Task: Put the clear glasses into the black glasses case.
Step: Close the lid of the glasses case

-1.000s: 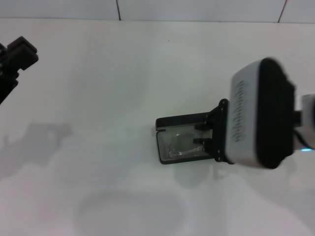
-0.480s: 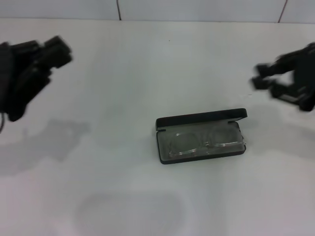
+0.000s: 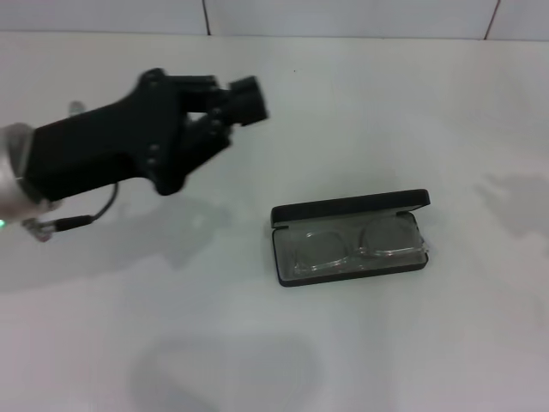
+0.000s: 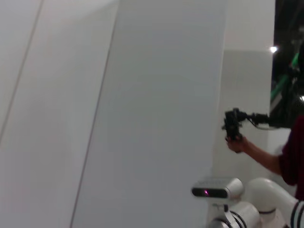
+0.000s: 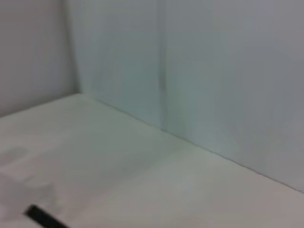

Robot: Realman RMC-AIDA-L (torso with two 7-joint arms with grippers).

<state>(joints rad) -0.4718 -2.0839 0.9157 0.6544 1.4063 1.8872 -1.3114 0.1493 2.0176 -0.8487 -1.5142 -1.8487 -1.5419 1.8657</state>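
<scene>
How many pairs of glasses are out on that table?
1: the clear glasses lie inside the open black glasses case on the white table. No others show.

Pale wall panels [image 4: 118,95] fill the view. A person's hand [image 4: 237,143] holds a black device [image 4: 232,126] above a white robot camera head [image 4: 217,189].

The head camera looks down on the white worktop [image 3: 360,343]; both wrist cameras face outward at pale walls, sharing nothing recognisable.
</scene>
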